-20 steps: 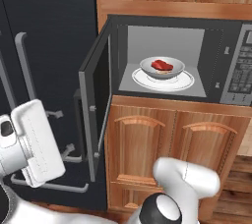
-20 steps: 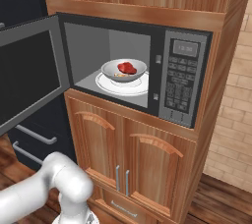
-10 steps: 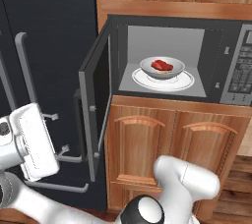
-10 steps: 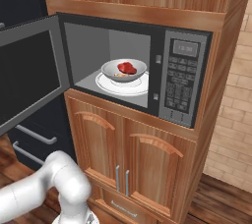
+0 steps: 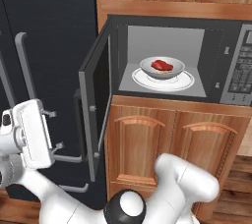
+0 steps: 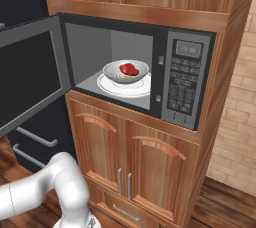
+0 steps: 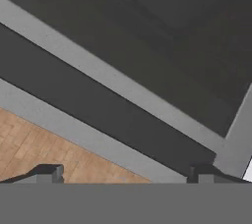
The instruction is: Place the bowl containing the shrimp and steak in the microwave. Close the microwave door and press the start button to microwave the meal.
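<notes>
I see the bowl point(image 5: 162, 67) inside the microwave point(image 6: 150, 77), resting on the white turntable plate point(image 5: 162, 80) at the centre of the cavity floor. The steak point(image 6: 128, 68) lies in the bowl, and a small orange piece beside it reads as the shrimp point(image 6: 120, 76). The microwave door point(image 5: 96, 105) stands swung out to the left, well clear of the cavity; its dark bar handle point(image 5: 78, 122) faces outward. The keypad panel point(image 6: 183, 84) sits at the right side of the cavity. The gripper point(image 7: 125, 175) shows in the hand view facing grey bars and dark panels in front of a tan brick wall. The jaws stand wide apart with nothing between the two fingertips point(image 7: 49, 173).
</notes>
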